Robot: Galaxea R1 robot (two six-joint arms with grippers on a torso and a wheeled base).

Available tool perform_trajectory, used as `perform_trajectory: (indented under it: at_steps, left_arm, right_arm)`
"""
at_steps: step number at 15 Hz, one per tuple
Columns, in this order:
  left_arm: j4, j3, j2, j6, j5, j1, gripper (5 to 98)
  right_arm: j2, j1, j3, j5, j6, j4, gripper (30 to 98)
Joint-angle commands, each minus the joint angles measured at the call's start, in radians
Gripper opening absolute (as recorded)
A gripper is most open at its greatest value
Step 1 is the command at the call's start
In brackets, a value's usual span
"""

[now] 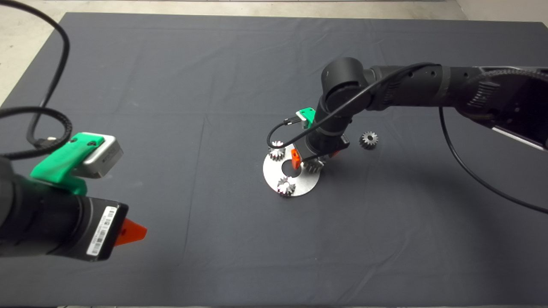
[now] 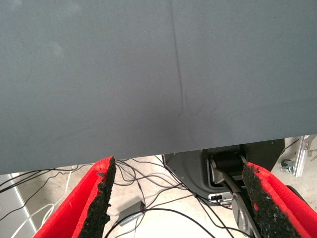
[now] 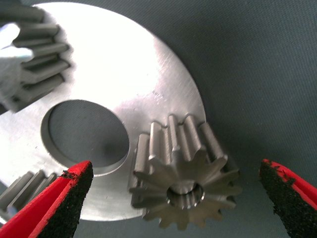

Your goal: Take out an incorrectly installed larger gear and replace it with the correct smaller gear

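Observation:
The larger gear (image 1: pixel 312 166) with flared teeth stands on the right edge of a round silver plate (image 1: pixel 305 185). My right gripper (image 1: pixel 315 160) is open and low over it, one finger on each side, apart from the teeth. In the right wrist view the larger gear (image 3: pixel 183 173) sits between the fingers (image 3: pixel 62 201), beside the plate's (image 3: pixel 129 64) centre hole. The smaller gear (image 1: pixel 368 140) lies loose on the mat to the right of the plate. My left gripper (image 1: pixel 130 232) is open and empty at the lower left.
Two other small gears (image 1: pixel 277 152) (image 1: pixel 286 186) stand on the plate's far left and near edges; both show in the right wrist view (image 3: pixel 29 59) (image 3: pixel 22 191). The left wrist view shows the mat's edge (image 2: pixel 148 153) and floor cables.

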Motion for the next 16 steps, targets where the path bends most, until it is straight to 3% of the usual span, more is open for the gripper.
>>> perform_trajectory:
  at_steps: [1,8,16]
  left_arm:
    - [-0.008,0.014,0.001,-0.004,0.008,-0.017,64.2]
    - [-0.007,0.013,0.001,-0.002,0.009,-0.017,64.2]
    - [-0.007,0.014,-0.001,-0.002,0.009,-0.017,64.2]
  right_arm:
    - [0.001,0.012,-0.028,-0.054,-0.022,-0.051,88.8]
    - [0.008,0.006,-0.027,-0.054,-0.021,-0.051,96.8]
    - [0.010,0.005,-0.016,-0.055,-0.013,-0.057,95.5]
